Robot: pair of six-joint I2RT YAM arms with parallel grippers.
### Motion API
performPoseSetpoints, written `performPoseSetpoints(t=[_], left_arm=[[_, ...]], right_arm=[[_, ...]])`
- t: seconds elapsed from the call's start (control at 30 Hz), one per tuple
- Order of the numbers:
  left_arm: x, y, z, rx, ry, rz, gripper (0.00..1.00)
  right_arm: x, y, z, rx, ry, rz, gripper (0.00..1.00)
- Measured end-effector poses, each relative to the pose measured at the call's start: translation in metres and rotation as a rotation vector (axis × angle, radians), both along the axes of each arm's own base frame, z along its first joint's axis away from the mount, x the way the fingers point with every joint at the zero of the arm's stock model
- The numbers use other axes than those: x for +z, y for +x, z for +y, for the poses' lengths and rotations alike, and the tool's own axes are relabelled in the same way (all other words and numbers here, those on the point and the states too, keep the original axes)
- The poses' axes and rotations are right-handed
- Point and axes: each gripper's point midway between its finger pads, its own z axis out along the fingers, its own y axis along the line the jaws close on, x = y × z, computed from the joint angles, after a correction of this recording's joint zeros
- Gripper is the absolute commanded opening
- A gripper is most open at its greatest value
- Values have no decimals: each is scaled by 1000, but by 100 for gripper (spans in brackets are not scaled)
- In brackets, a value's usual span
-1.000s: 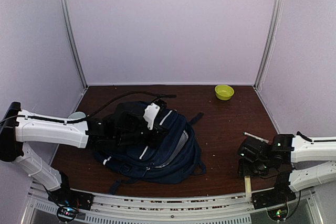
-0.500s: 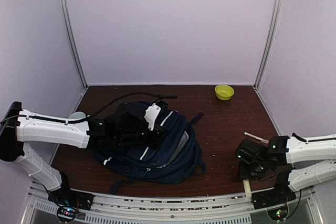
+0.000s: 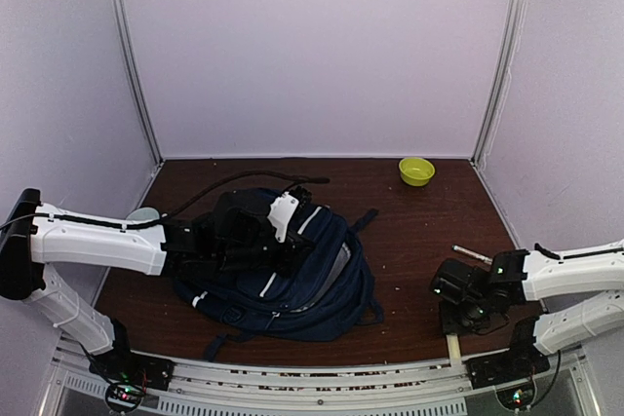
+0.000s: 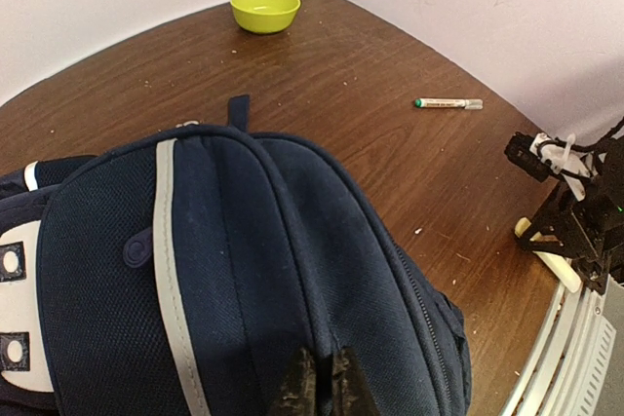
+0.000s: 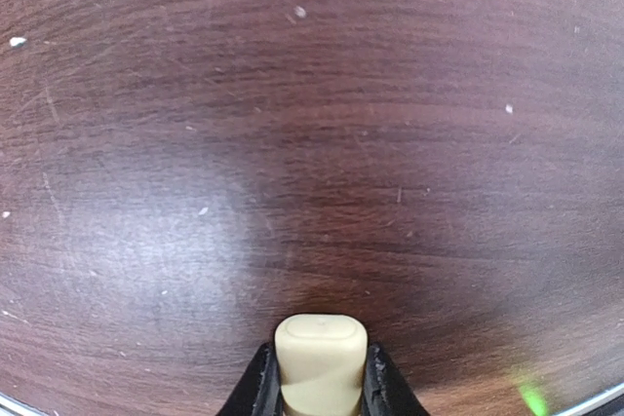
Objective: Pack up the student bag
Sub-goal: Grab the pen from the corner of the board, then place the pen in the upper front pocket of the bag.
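Note:
The student bag (image 3: 310,280), navy blue with grey-white stripes, lies on the left half of the brown table (image 3: 409,231). My left gripper (image 3: 283,245) rests on top of it. In the left wrist view this gripper (image 4: 318,379) is shut, pinching a ridge of the bag's fabric (image 4: 244,260) beside a zip. My right gripper (image 3: 456,309) is low over the table's near right part. In the right wrist view it (image 5: 320,382) has both fingers pressed against the sides of a cream-coloured bar (image 5: 321,353). The bar's other end (image 3: 452,346) sticks out toward the near edge.
A yellow-green bowl (image 3: 416,170) stands at the far right corner. A white marker with a green cap (image 3: 472,255) lies just beyond my right gripper. A black cable (image 3: 244,180) arcs behind the bag. A pale teal object (image 3: 144,213) peeks out behind the left arm.
My right gripper has closed its fingers onto the cream bar and shifted slightly left and nearer. The left arm and the bag have not moved.

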Motion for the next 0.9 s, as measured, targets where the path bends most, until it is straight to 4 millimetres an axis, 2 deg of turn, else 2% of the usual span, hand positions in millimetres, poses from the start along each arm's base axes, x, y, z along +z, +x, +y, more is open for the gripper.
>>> performPoseSetpoints(t=[0.2,0.43,0.67,0.9], left_arm=[[0,0,0,0,-1,0,0],[0,0,0,2,-2,1,0],[5,0,5,12,-13,-9,0],[14,0,11,27,-28,-25,0]], right_arm=[[21,14,15,31,15,-55,15],[46,34,46,41,120,-132,0],[68,49,67,32,224,-226,0],[109,63,82,13,387,-367,0]])
